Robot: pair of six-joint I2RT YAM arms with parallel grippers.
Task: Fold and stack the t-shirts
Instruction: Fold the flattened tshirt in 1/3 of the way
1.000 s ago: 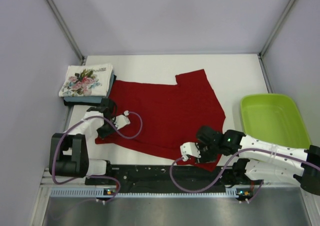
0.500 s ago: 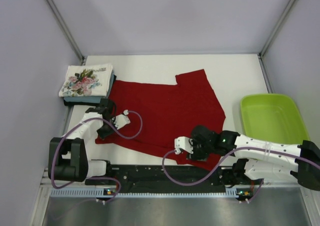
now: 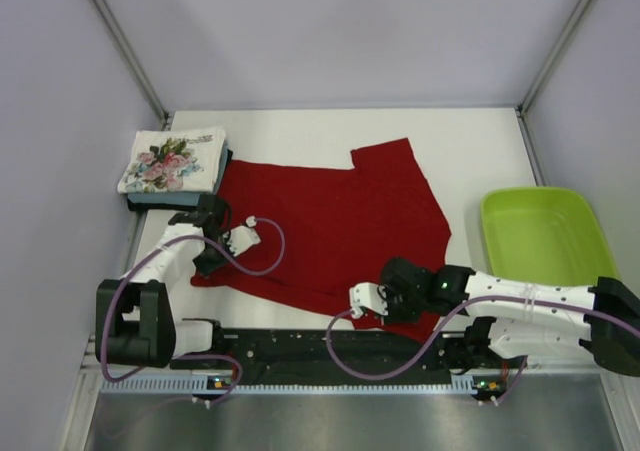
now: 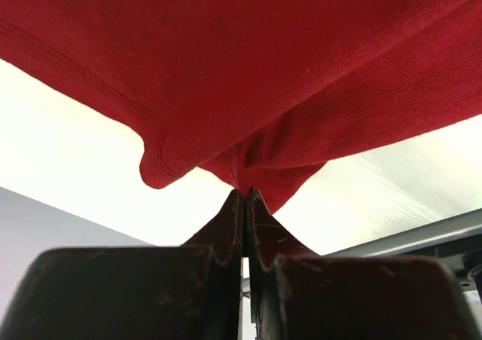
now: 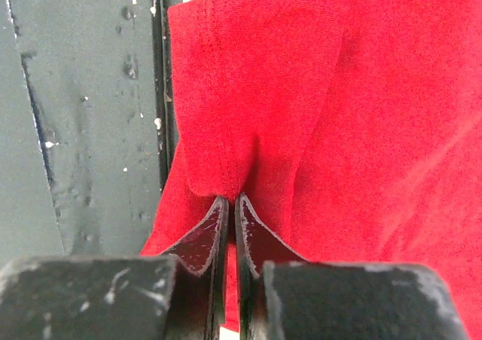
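The deep red t-shirt (image 3: 340, 216) lies spread on the white table. My left gripper (image 3: 212, 233) is shut on its near left corner; the left wrist view shows the red cloth (image 4: 256, 91) pinched between the closed fingers (image 4: 230, 219). My right gripper (image 3: 400, 293) is shut on the shirt's near hem; the right wrist view shows the hem (image 5: 226, 159) bunched in the closed fingers (image 5: 218, 227). A folded stack with the white floral shirt (image 3: 172, 159) on top of light blue and dark ones sits at the far left.
A lime-green plastic tray (image 3: 545, 239) stands at the right. The black and metal rail (image 3: 300, 346) runs along the near table edge, just below the right gripper. Grey walls and frame posts enclose the table.
My right gripper has moved left along the near hem, then closed on it. The left gripper has kept its hold and hardly moved.
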